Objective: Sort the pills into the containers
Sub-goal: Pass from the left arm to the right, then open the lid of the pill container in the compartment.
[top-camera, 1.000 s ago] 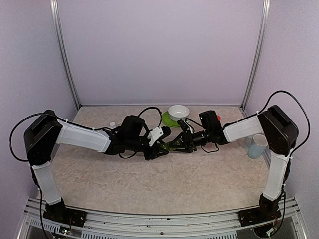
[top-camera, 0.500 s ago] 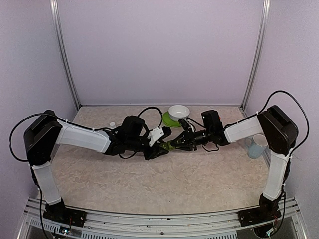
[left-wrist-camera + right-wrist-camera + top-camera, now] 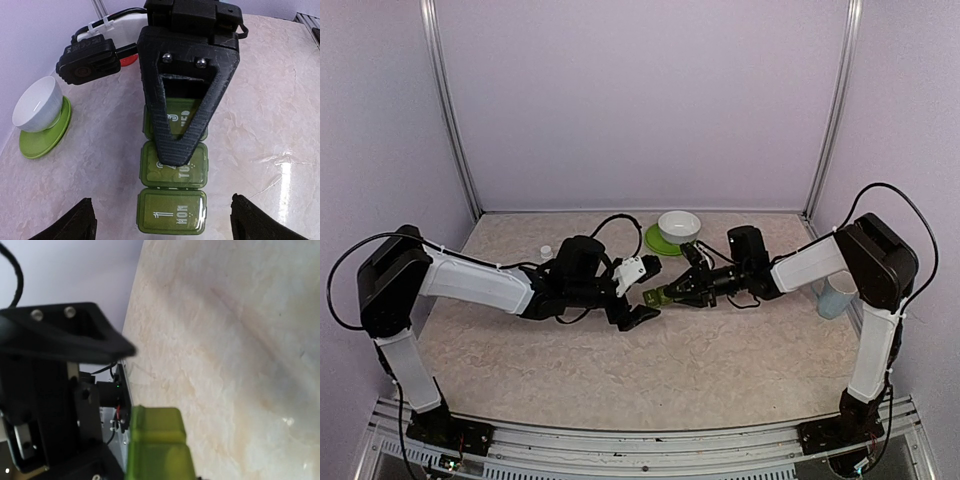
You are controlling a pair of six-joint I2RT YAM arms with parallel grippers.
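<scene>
My right gripper [image 3: 670,294] is clamped on the green pill strip [image 3: 171,212]. One finger lies across the TUE and WED lids, so I judge those two cannot open. Any prod at the free MON end could swivel the strip or slip it out. My left fingers [image 3: 80,222] are spread wide to either side of MON, not touching. The strip sits near the white bowl [image 3: 679,224], on the side toward my bases.

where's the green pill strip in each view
Top external: strip at centre, in the right gripper.
Left wrist: lower middle, partly under a black finger.
Right wrist: bottom edge, left of centre.
Shared landmark: the right gripper holding the strip.
</scene>
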